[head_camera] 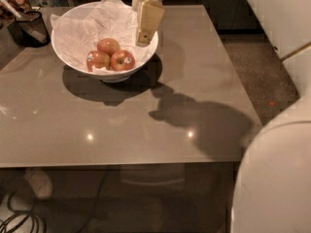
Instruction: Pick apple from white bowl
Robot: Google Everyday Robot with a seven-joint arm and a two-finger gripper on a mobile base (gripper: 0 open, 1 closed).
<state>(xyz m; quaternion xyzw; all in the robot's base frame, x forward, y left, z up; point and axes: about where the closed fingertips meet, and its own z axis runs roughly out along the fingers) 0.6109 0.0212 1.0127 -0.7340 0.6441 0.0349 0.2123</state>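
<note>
Fingers (149,16) apart above bowl (116,75), apple (121,61) stickered

The gripper (142,37) hangs over the three-o'clock rim of the white bowl (109,75), the apple (122,60) lying inside toward five o'clock.

In white bowl (112,75): apple (121,61); pincer (142,39) over right rim.

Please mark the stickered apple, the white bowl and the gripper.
apple (122,61): camera view, its red front face.
white bowl (114,75): camera view, front outer wall.
gripper (141,39): camera view, its lower tip, just inside the bowl's right rim.
</note>
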